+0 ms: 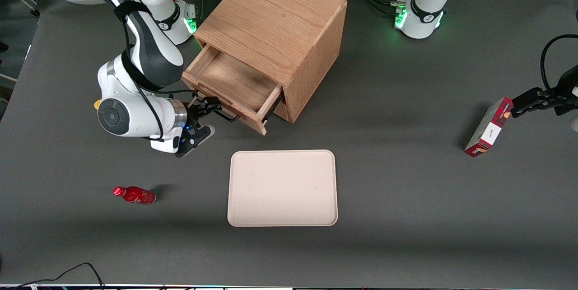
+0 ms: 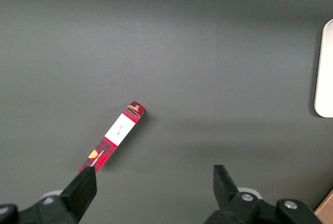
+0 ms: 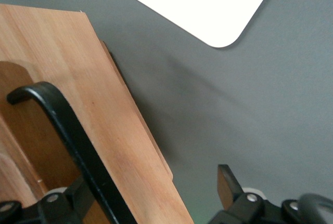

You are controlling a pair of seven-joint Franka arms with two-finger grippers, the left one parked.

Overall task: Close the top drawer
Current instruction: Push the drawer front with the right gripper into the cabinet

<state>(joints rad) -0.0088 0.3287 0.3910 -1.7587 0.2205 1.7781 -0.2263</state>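
Gripper (image 1: pixel 208 108) sits at the front of the top drawer (image 1: pixel 235 81), its fingers spread open. In the right wrist view one fingertip (image 3: pixel 228 182) stands free over the grey table (image 1: pixel 406 145), clear of the wood; the other lies low against the drawer front, with the black wire handle (image 3: pixel 67 130) crossing just over it. We see nothing clamped.

Top drawer: pulled well out of the wooden cabinet (image 1: pixel 275 23), inside bare as far as we see. The cabinet stands toward the working arm's end of the table, farther from the front camera than the beige tray (image 1: pixel 283 188).

Step in hand, as we judge it: set at the drawer front, push not yet done. The next move calls for a straight push along the drawer's slide line, which runs at an angle to the table edge; an off-axis push could jam the drawer or shift the cabinet.

Views compared: front view gives the drawer's extension and the cabinet's skew, but the fingers are small there. Right wrist view gives the handle and finger spread, but not how far the drawer is out. Left wrist view adds only a red box (image 2: pixel 112 137) toward the parked arm's end. A red bottle (image 1: pixel 134 194) lies on its side nearer the front camera than the gripper.
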